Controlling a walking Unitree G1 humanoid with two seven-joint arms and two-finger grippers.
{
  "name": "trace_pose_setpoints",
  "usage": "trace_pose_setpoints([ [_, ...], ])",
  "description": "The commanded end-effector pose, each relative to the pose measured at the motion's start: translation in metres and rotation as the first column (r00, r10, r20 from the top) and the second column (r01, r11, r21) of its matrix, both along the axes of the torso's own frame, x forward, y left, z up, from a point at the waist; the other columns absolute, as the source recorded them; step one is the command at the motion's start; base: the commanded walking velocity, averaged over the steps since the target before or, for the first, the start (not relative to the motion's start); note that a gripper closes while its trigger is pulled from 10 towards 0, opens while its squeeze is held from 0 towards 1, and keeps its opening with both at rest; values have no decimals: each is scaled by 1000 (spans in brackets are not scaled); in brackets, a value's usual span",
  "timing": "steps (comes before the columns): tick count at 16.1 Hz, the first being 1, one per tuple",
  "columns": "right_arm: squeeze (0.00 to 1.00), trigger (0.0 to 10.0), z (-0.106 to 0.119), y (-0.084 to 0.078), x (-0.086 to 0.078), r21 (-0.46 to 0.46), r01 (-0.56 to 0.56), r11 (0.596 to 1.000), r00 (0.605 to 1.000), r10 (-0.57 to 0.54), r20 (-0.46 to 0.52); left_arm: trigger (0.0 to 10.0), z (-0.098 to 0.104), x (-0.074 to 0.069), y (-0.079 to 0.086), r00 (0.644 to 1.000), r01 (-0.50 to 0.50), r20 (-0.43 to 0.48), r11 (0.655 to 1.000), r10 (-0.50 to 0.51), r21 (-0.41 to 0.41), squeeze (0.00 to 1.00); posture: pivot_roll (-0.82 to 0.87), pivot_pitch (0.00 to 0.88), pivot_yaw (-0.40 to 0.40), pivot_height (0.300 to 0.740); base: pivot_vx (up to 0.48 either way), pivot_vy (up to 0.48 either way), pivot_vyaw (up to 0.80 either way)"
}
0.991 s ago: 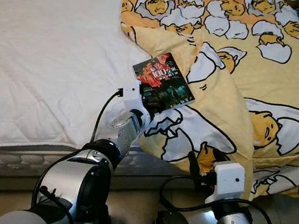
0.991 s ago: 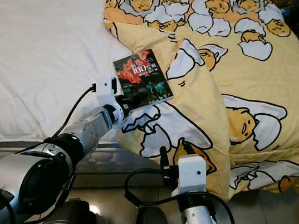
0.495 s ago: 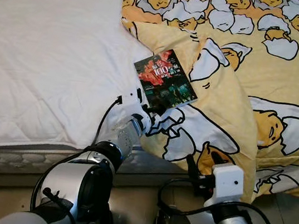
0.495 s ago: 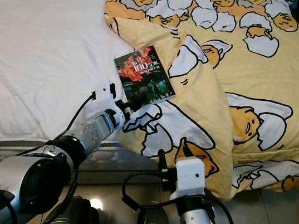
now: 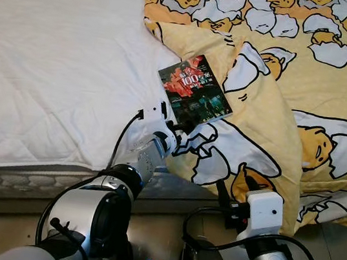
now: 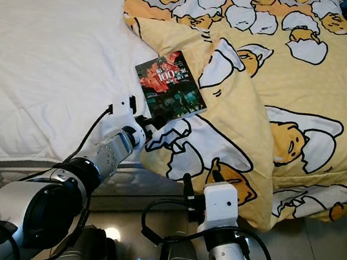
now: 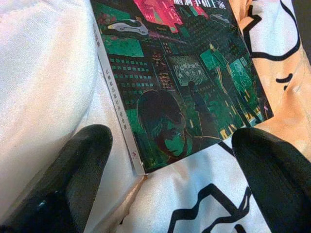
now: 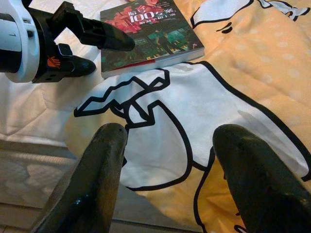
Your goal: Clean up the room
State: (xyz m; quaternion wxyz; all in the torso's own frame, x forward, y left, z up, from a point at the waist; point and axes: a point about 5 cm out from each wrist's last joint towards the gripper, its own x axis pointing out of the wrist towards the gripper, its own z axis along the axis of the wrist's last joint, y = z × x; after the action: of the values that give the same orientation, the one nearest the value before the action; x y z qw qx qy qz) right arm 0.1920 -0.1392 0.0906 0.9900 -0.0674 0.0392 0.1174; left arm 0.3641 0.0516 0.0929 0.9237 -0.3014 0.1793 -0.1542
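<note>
Book [image 5: 195, 94] with dark green and red cover lies flat on the bed, at the seam where the white sheet [image 5: 54, 53] meets the yellow egg-print duvet [image 5: 297, 90], one corner resting on a duvet fold. Left hand [image 5: 175, 130] sits just at the book's near corner, fingers [image 7: 73, 179] spread wide either side of it, gripping nothing. Right hand [image 5: 229, 197] hovers, by the duvet's overhanging edge near the tiled floor [image 5: 337, 259], fingers [image 8: 97, 170] wide apart, empty.
</note>
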Motion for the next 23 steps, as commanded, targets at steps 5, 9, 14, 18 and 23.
trace_pose_setpoints([
  [5,0,10000,1,1,-4,-9,6,1000,1000,-6,-5,10000,-6,-11,-25,992,119,24,981,-124,154,0,-403,223,33,684,0,0,0],
  [9,0,10000,0,4,-3,-1,5,1000,1000,-5,-6,0,-4,-12,-32,991,134,17,990,-135,47,0,-398,222,41,684,0,0,0],
  [14,0,10000,-1,5,-4,2,7,1000,1000,-7,-10,0,-7,-16,-37,993,116,-3,993,-117,-10,0,-399,221,44,684,0,0,0],
  [18,0,10000,-2,7,-3,6,6,1000,1000,-6,-14,0,-10,-20,-40,987,163,11,987,-163,9,0,-387,221,43,684,0,0,0],
  [23,0,10000,-3,9,-2,11,5,1000,1000,-5,-18,0,-11,-21,-40,987,152,-27,983,-156,-105,0,-382,218,44,684,0,0,0],
])
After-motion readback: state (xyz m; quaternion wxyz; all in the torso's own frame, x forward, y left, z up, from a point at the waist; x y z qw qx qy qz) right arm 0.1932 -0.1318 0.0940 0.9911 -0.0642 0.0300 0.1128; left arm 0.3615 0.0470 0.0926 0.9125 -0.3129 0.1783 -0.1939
